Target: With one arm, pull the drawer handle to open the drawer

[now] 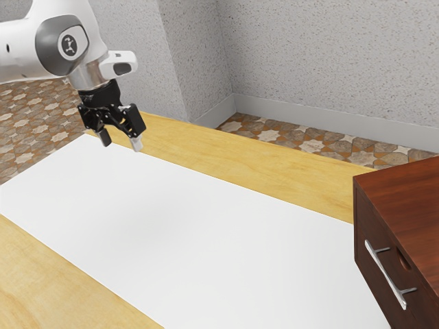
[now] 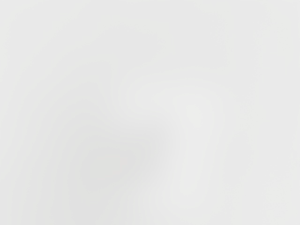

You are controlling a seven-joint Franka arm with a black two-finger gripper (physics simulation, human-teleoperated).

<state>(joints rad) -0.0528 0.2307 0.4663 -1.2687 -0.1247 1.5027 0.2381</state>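
the drawer handle [image 1: 385, 274], a silver bar on the front of the dark wooden drawer [image 1: 371, 223], is sitting well apart from my fingers, right across the white mat [image 1: 206, 233] from them. the drawer is looking shut to me. my gripper [image 1: 122, 144] is hanging above the mat with its fingers spread and nothing between them. i am judging this as the start of the approach. next i am needing to cross the mat, drop to the bar's level and turn so the fingers straddle it, then close and pull.
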